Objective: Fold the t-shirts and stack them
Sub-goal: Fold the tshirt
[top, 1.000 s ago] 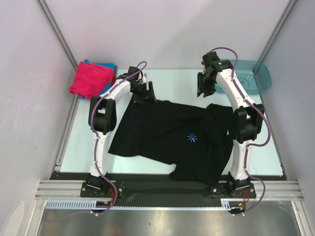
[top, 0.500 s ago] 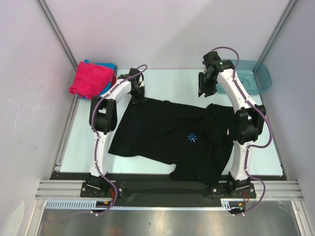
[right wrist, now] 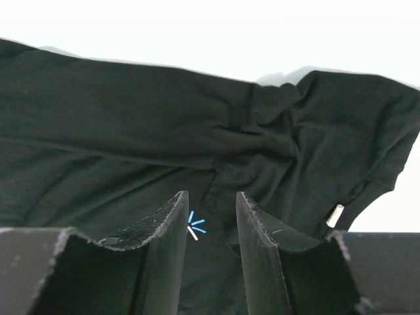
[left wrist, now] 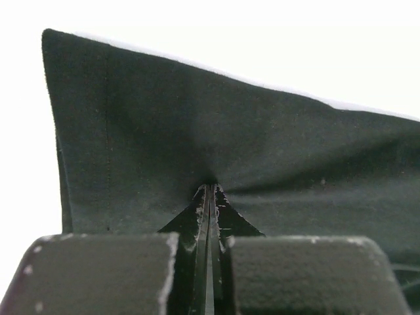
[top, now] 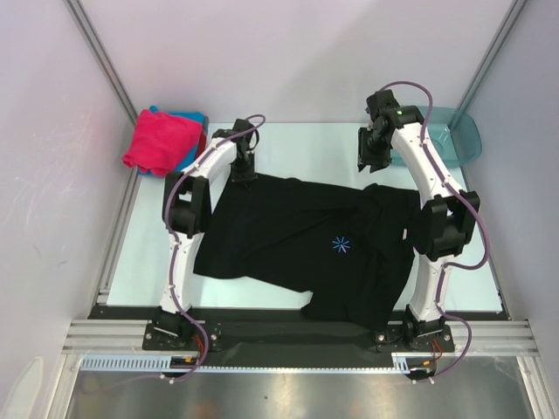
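Left wrist view: the black shirt (left wrist: 230,144) lies spread ahead of our left pincer (left wrist: 209,197), which is clamped on its edge. Our right pincer (right wrist: 210,200) hangs above it, jaws apart and empty. We judge a one-sided pull could slip this thin pinch or bunch the cloth.

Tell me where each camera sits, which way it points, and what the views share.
Top external: above and behind the robot, looking down at the table; the left arm and right arm show.
Left wrist: looks along the shut left pincer, which pinches the black t-shirt at its edge.
Right wrist: looks down past the open right pincer at the same shirt.
Shared: top external and right wrist both show the starburst print.
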Available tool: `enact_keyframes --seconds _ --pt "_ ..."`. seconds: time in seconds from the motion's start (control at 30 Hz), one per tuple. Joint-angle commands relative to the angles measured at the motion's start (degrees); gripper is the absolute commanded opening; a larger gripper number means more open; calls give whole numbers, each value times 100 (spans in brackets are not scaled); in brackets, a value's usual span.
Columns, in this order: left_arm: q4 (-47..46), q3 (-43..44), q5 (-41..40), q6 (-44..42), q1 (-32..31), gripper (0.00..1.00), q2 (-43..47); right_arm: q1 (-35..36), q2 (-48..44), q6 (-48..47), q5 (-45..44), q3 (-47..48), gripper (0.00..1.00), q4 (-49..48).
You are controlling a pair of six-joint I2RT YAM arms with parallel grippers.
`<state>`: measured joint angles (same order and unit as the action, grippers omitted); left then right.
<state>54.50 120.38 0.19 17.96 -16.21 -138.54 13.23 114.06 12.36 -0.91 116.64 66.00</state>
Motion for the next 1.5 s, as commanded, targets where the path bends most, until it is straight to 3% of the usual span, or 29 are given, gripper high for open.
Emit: enact_keyframes --seconds 0.0,0.33,0.73,0.9,1.3,1.4,1.47 --pt "377 117 -994 -178 162 0 -252 -23 -367 3 -155 -10 41 133" --pt "729 706 -1108 -81 724 0 -577 -31 -595 82 -419 -185 40 528" --pt "632 680 -1205 -170 1199 0 -437 -49 -385 302 -718 -54 39 1160" --pt "484 295 -1372 -178 1269 0 -166 -137 -51 486 -876 -27 38 1556" --pt "474 285 -1223 -240 1524 0 -24 -471 687 619 -859 -475 35 1136" --pt "439 293 -1039 -231 1524 0 -6 -488 627 452 -394 -965 22 357" --pt "430 293 -898 -214 1524 0 -15 -488 565 355 200 -1204 5 -50"
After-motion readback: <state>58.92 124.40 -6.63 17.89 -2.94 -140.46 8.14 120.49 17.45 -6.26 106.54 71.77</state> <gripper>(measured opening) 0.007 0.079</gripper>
